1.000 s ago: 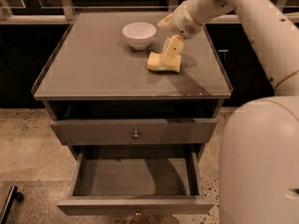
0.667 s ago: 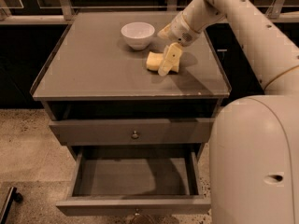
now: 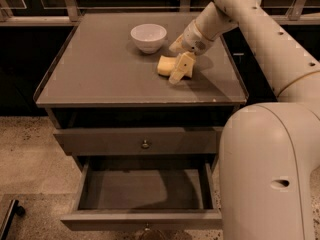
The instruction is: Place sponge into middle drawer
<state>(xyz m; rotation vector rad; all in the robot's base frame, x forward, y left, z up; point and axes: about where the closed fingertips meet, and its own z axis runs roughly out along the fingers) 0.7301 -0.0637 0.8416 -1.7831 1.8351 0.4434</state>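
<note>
The pale-yellow sponge (image 3: 164, 65) lies on the grey cabinet top (image 3: 100, 79), just right of the white bowl (image 3: 148, 37). My gripper (image 3: 172, 64) reaches down from the upper right and is at the sponge. It is open: one finger (image 3: 180, 70) rests over the sponge's right end and the other (image 3: 177, 45) stands behind it. The middle drawer (image 3: 142, 219) is pulled out at the bottom; its inside shows nothing in it.
The matching drawer above (image 3: 145, 144) is shut. My large pale arm (image 3: 270, 174) fills the right side, in front of the cabinet's right edge. A dark ledge with rails runs behind the cabinet.
My gripper has moved a little to the left and lower over the sponge. The sponge has stayed in about the same place.
</note>
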